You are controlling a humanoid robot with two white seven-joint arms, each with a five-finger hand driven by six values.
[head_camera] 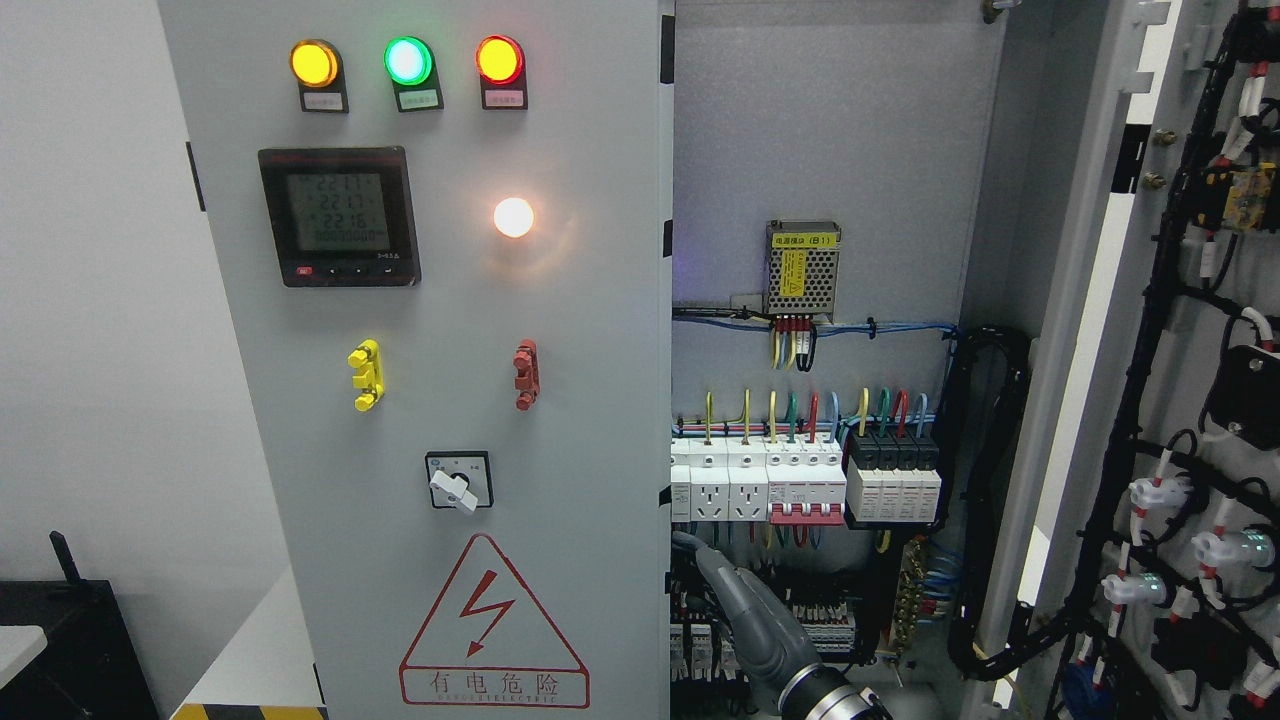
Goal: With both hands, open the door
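Behind left door's (430, 400) inner edge, low down, grey robot hand (745, 610) reaches up from bottom; arm's side of entry unclear. One finger (690, 545) hooks door edge; grip unclear. Left door closed, facing front. Right door (1180, 400) swung wide open at far right, well apart from hand.

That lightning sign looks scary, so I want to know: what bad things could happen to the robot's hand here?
1. The right hand is beside the open cabinet's breakers and coloured wires. It could bump or snag them.
2. The lamps and meter are lit, so the cabinet probably has power. Touching inside could be dangerous.
3. The hand might slip off the closed left door, which has a thin edge.
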